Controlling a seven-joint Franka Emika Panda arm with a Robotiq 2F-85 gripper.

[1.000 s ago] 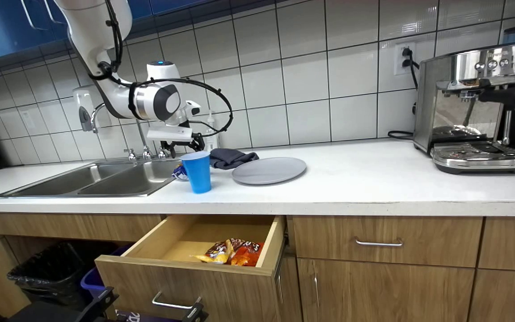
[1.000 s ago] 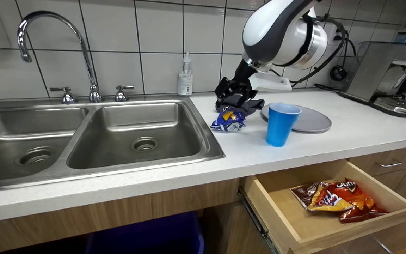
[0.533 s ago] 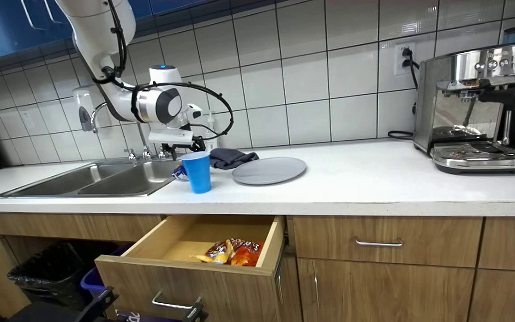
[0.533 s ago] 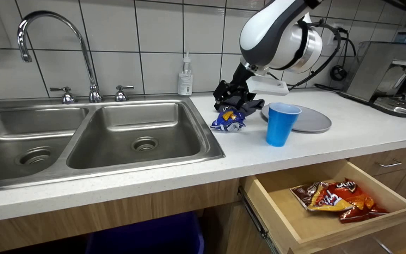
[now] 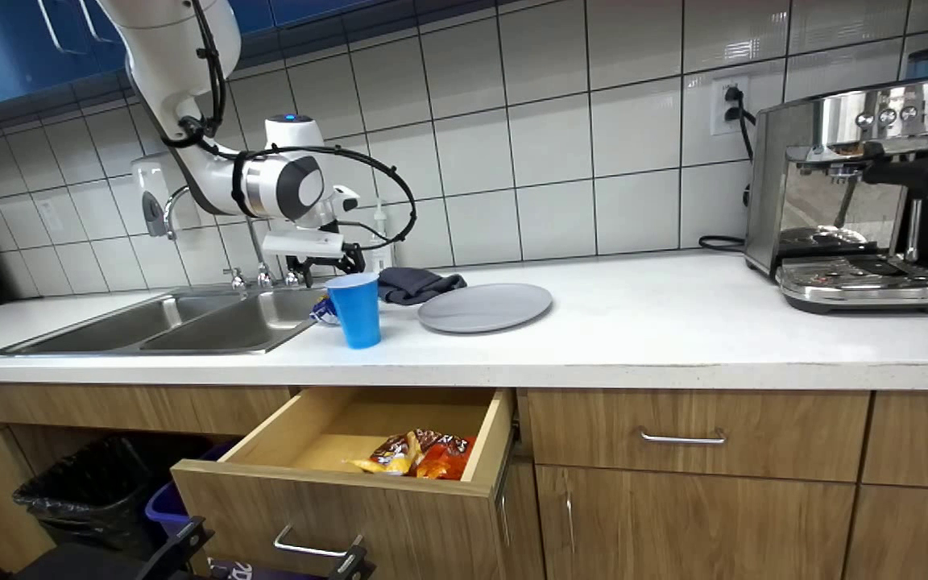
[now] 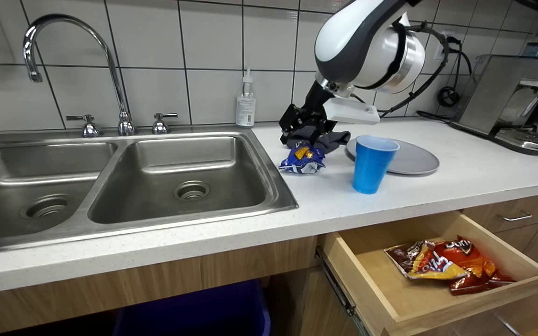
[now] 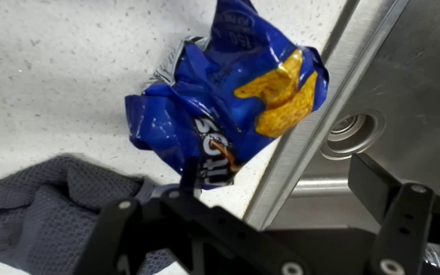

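My gripper [image 7: 275, 173] is open and empty, its two black fingers wide apart. In the wrist view a blue crumpled chip bag [image 7: 229, 91] lies on the counter beside the sink rim. The left finger [image 7: 190, 172] overlaps the bag's lower edge; I cannot tell whether it touches. The right finger [image 7: 369, 183] shows over the sink basin. A dark grey cloth [image 7: 63, 206] lies beside the bag. In an exterior view my gripper [image 6: 300, 133] hovers just above and behind the bag [image 6: 302, 159], in front of the cloth [image 6: 336, 141].
A blue cup [image 6: 374, 165] and a grey plate [image 6: 414, 158] stand right of the bag. A double sink [image 6: 101, 182] is at the left, a pump bottle [image 6: 245, 108] behind. An open drawer [image 6: 367, 280] below holds chip bags [image 6: 432, 263]. A coffee machine [image 5: 770, 185] stands far right.
In an exterior view my arm has shifted slightly left and a little lower, above the blue bag. The bag, cloth, cup, plate and drawer have not moved.
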